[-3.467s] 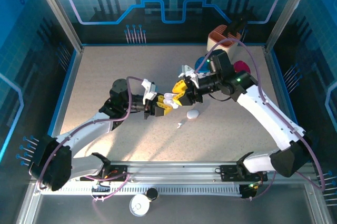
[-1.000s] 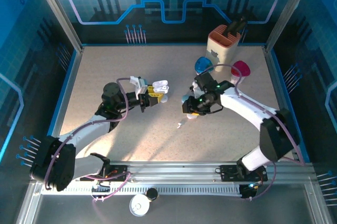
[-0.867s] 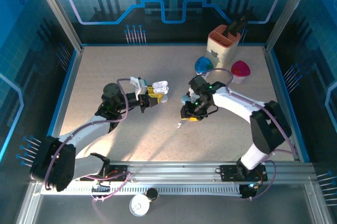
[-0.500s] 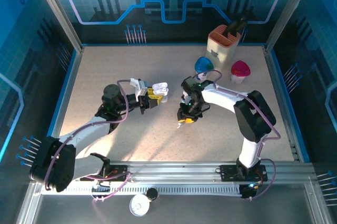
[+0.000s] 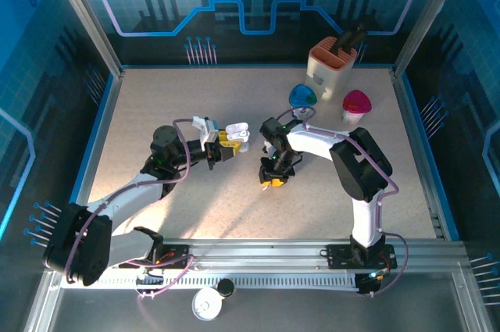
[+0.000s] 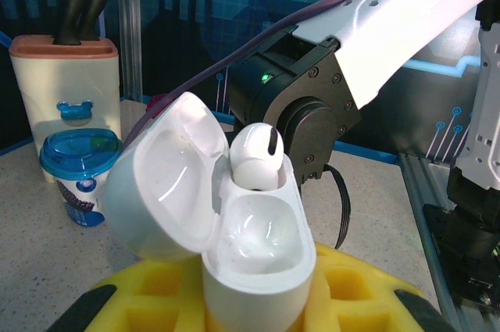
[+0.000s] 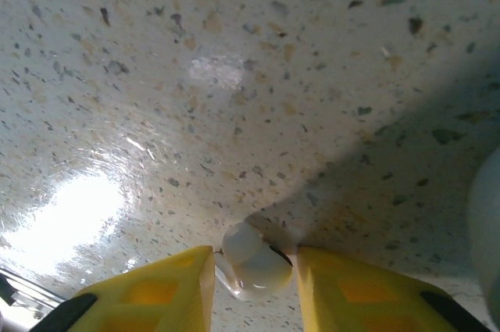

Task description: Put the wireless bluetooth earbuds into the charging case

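slip: right hand [image 7: 255, 279] is down on the tabletop [image 7: 234, 74], its pads either side of the loose earbud [image 7: 248, 258]. they look to touch it, but i cannot tell if it is truly pinched (a smooth, rounded little thing), so it could squirt out ahead of the fingertips.
scrape: fingertips sit right at the surface; pressing lower could drag the pads and roll the bud out from between them.
tilt: bud lies on its side between the pads; caught crooked, its stem would likely not line up with a slot.
left hand [image 6: 258, 301]: clenched on the open charging case [image 6: 258, 262], lid [image 6: 168, 183] tipped back to the hand's left, seated earbud [image 6: 254, 156] in the far slot, near slot empty.
knock: a careless approach could nudge the seated earbud, push the lid over, or twist the case in its grip.
drop: lifted on a weak hold, the bud could fall between the two hands.
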`<state>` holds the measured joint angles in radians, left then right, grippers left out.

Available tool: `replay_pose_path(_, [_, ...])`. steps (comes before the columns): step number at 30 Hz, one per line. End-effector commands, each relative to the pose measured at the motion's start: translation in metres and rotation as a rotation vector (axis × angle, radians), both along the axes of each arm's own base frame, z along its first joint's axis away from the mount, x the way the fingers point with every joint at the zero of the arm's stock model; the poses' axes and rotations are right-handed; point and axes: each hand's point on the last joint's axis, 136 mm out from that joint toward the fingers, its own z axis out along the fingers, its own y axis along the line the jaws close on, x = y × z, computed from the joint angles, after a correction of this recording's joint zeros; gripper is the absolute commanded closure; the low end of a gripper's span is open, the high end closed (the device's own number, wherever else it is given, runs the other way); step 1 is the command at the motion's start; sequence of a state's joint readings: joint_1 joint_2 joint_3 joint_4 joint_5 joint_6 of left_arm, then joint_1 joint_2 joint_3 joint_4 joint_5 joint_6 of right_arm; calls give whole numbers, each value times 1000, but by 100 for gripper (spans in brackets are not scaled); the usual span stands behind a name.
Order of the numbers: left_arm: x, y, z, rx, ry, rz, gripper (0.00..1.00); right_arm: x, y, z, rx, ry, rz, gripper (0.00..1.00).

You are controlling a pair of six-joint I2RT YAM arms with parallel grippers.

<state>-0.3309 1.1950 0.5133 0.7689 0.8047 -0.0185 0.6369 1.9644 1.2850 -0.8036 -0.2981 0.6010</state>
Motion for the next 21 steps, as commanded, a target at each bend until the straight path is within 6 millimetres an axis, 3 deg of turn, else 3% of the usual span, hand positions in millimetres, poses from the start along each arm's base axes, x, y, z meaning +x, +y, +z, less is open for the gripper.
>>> replay_pose_path(1, [-6,2,10,-11,-55,-12,80,-6,-1,-11,-38,23,29,70])
replay_pose_path(7, [-6,2,10,-9,-57,-14,80,-4,-2,-8,-46,6,27,77])
replay_pose_path(12, [-4,2,3,11,-55,-4,80,3,-4,13,-33,-73,19,78])
replay_pose_path(17, [8,3,-4,32,-51,67,80,19,-21,53,-75,-243,-12,78])
replay_pose_path(21, [24,-1,-16,97,-42,163,80,32,-32,98,-55,-373,-62,78])
